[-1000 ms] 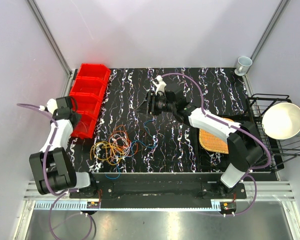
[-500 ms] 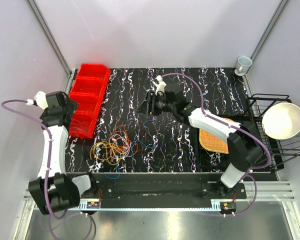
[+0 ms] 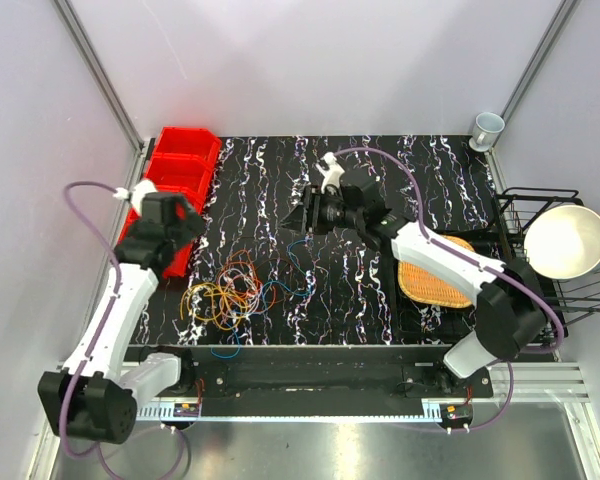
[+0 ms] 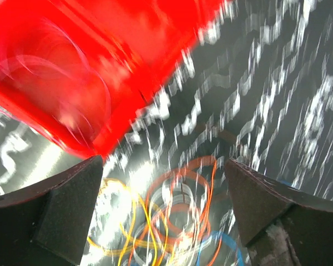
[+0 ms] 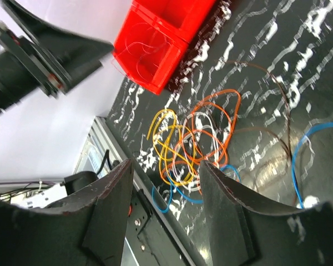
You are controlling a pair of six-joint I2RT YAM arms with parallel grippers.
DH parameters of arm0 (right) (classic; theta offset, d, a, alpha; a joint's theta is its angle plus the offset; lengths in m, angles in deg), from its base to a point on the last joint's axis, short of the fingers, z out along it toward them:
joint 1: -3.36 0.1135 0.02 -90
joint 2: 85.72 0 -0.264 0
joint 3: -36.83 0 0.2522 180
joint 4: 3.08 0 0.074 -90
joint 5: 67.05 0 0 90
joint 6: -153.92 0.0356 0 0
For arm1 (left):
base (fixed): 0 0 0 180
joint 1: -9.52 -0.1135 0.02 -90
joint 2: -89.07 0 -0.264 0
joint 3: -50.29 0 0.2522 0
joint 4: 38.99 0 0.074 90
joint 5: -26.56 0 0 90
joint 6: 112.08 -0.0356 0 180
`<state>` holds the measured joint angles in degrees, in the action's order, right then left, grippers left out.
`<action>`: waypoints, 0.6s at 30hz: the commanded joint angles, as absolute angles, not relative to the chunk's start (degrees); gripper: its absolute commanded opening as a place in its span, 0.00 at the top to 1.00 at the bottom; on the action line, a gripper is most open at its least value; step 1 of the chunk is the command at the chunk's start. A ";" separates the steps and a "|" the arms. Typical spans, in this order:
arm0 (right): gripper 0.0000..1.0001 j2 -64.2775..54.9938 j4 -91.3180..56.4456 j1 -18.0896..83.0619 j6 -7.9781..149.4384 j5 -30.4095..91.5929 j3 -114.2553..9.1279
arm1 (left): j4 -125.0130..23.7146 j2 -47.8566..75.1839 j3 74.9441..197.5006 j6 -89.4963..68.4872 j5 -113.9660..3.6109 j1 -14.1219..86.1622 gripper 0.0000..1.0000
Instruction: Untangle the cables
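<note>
The left gripper hovers over the near right corner of the red bins, jaws spread wide and empty. The right gripper, well to the right of the bins, is also released, holding nothing. The cables lie tangled just in front of the bins, touched by neither gripper.

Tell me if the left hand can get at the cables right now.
Probably yes. The left hand is open, hovering beside the red bin with the cables just ahead of it, nothing between; the right hand hangs well clear.
</note>
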<state>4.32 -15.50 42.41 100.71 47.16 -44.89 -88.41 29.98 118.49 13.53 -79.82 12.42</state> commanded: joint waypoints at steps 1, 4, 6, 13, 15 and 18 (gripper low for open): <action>0.43 -1.08 -18.84 42.03 101.18 44.40 -40.40 | -92.30 30.27 113.29 16.84 -84.09 21.54 0.11; 0.43 -3.80 -20.09 42.03 101.62 43.69 -37.15 | -91.78 31.32 108.46 20.89 -83.39 25.76 0.16; 0.43 -6.09 -20.44 42.12 101.97 43.43 -35.04 | -91.69 31.85 106.34 22.91 -83.48 27.53 0.16; 0.43 -9.00 -20.53 42.03 103.64 42.81 -27.30 | -87.13 39.57 95.01 30.29 -82.69 30.79 0.22; 0.43 -8.47 -20.53 42.03 103.47 43.34 -27.12 | -85.36 40.46 93.50 31.88 -82.77 30.79 0.22; 0.44 -8.03 -20.80 42.12 103.47 43.69 -26.85 | -83.34 40.21 91.74 32.58 -82.60 30.70 0.23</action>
